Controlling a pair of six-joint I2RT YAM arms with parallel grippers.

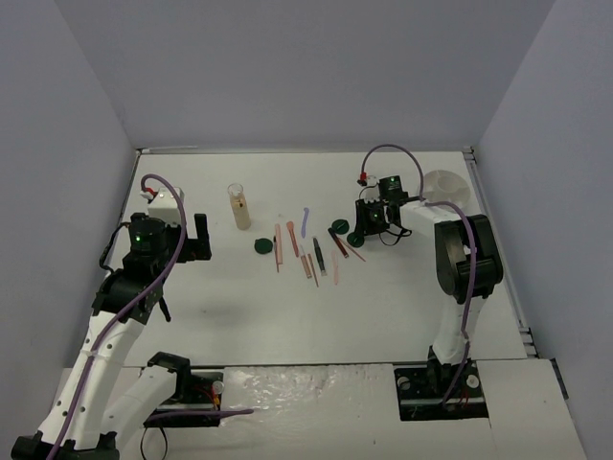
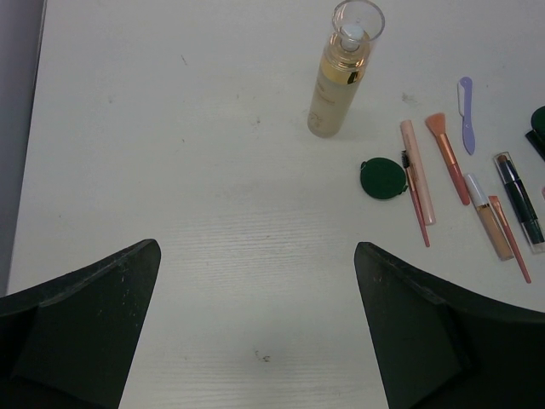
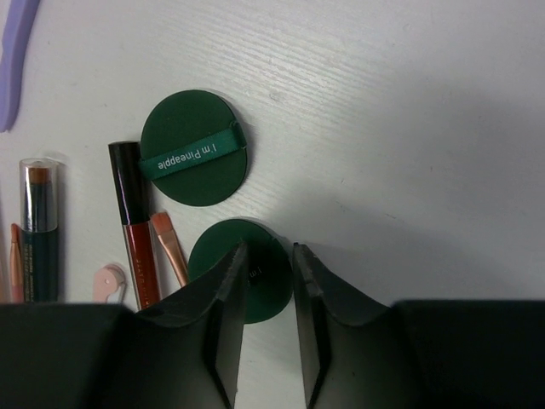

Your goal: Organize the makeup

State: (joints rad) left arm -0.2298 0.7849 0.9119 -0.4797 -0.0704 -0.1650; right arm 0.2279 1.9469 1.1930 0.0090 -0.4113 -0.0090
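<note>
The makeup lies in a loose row at mid-table: pink and red sticks [image 1: 292, 240], a black stick [image 1: 319, 252], a lilac stick [image 1: 305, 221], one green disc [image 1: 261, 246] and a clear beige bottle [image 1: 239, 207] standing upright. Two more green discs [image 1: 339, 228] lie at the row's right end. My right gripper [image 3: 268, 251] is low over the nearer disc [image 3: 209, 256], jaws a narrow gap apart, tips on its top; the disc lies flat. The other disc [image 3: 194, 147] lies just beyond. My left gripper [image 2: 255, 324] is wide open and empty, left of the bottle [image 2: 341, 77].
A white round bowl [image 1: 442, 184] stands at the back right, behind my right arm. A red gloss tube [image 3: 136, 230] and a small brush [image 3: 170, 247] lie just left of my right fingers. Grey walls close in the table on three sides.
</note>
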